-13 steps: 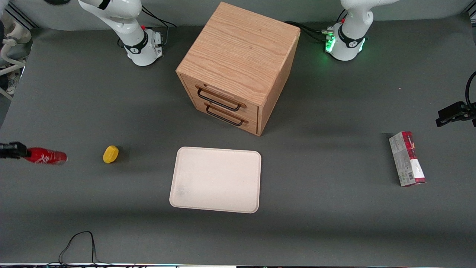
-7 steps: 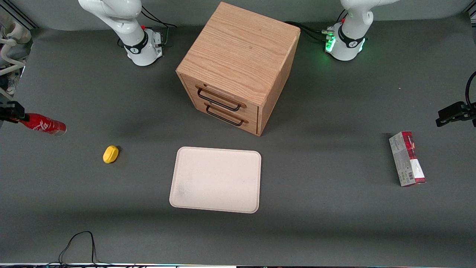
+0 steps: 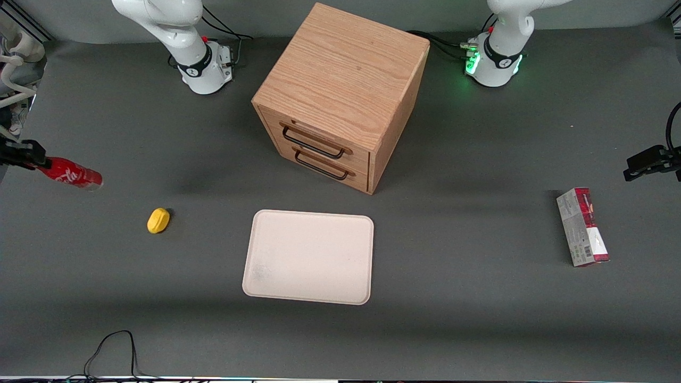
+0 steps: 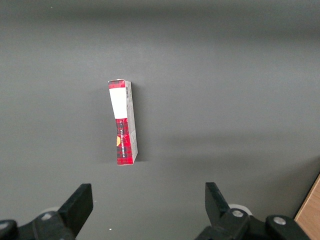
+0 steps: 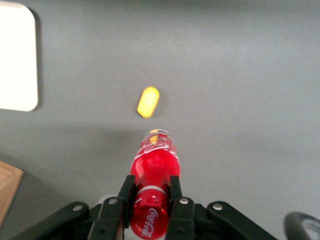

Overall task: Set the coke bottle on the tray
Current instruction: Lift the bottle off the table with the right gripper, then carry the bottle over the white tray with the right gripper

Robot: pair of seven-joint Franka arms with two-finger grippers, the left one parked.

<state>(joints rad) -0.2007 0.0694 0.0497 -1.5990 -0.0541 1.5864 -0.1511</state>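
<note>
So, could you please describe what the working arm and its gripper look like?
The right arm is glossy white with black joint bands, a small red mark and black cables at its base. Its gripper, at the working arm's end of the table, is matte black with two flat fingers and silver screws.

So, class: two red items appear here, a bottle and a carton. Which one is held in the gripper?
The coke bottle: the gripper clamps it at the working arm's end, while the red-and-grey carton lies untouched toward the parked arm's end.

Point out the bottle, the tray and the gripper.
bottle [image 3: 72, 176], front view, red body.
tray [image 3: 309, 257], front view, bare middle.
gripper [image 5: 150, 192], right wrist view, between the fingertips, shut on the bottle at the working arm's end.
</note>
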